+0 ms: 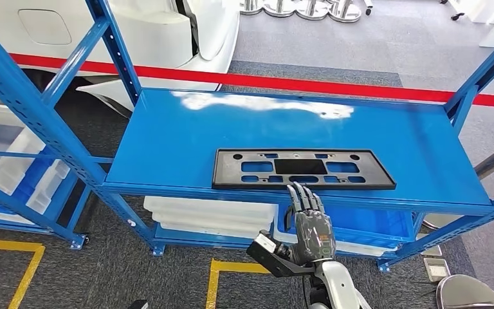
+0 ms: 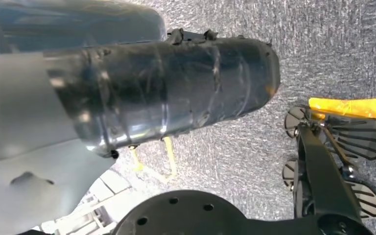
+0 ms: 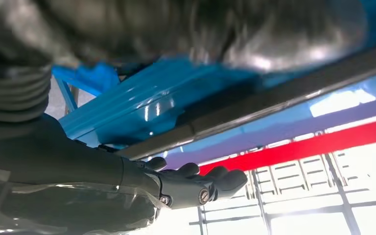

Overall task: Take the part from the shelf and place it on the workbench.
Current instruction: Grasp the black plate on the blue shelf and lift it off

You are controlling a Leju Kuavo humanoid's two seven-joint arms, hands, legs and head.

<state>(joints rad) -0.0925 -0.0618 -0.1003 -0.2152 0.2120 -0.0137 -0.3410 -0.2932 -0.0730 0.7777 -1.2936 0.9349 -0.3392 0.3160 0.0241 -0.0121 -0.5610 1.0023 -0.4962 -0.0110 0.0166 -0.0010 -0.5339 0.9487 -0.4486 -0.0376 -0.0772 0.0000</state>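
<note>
A flat black rectangular part (image 1: 303, 169) with several cut-outs lies near the front edge of the blue shelf board (image 1: 244, 129). My right hand (image 1: 310, 222) is raised just in front of that edge, fingers stretched out and apart, fingertips (image 1: 299, 190) at the part's front rim and holding nothing. In the right wrist view the part's dark edge (image 3: 274, 98) runs along the blue shelf (image 3: 142, 107), with my dark fingers (image 3: 196, 183) close beside it. My left hand (image 2: 166, 93) hangs low over the carpet, and its fingers are not clear enough to read.
White bins (image 1: 209, 215) and a blue bin (image 1: 366, 225) sit on the shelf level below. Blue uprights (image 1: 38, 109) frame the rack. A second rack with white bins (image 1: 13, 167) stands at left. Red tape (image 1: 309, 84) and a white vehicle body (image 1: 167, 32) lie behind.
</note>
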